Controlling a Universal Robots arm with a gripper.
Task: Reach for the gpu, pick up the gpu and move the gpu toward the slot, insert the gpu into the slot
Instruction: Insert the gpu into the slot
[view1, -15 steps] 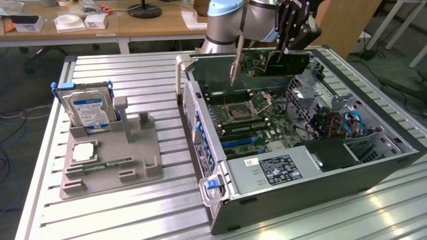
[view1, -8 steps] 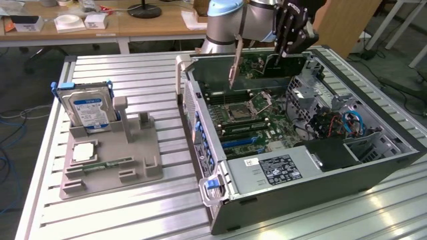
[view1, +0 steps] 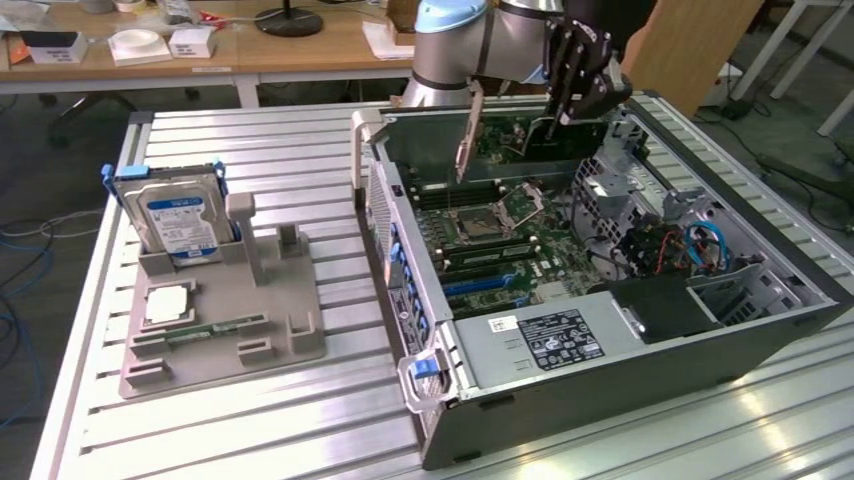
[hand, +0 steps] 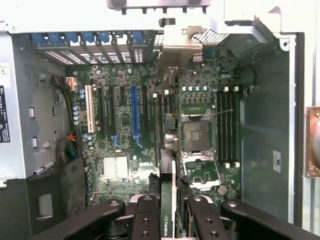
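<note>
My gripper (view1: 577, 100) is shut on the gpu (view1: 523, 138). The green card hangs on edge inside the far end of the open computer case (view1: 627, 360), with its silver bracket (view1: 470, 130) toward the exterior view's left. In the wrist view the gpu (hand: 168, 150) runs edge-on away from my black fingers (hand: 146, 220), and its bracket (hand: 178, 47) reaches the case's rear wall. It hovers above the motherboard (hand: 120, 130), just beside the long blue slot (hand: 134, 112) and over the black slots next to it. The same blue slot (view1: 481, 283) lies nearer the case front.
A grey fixture (view1: 220, 320) on the slatted table holds a blue-labelled hard drive (view1: 174, 215), a memory stick (view1: 203, 329) and a square chip (view1: 167, 302). Inside the case sit the CPU socket (hand: 196, 132), memory slots (hand: 227, 127), cables (view1: 694, 245) and the power supply (view1: 561, 340).
</note>
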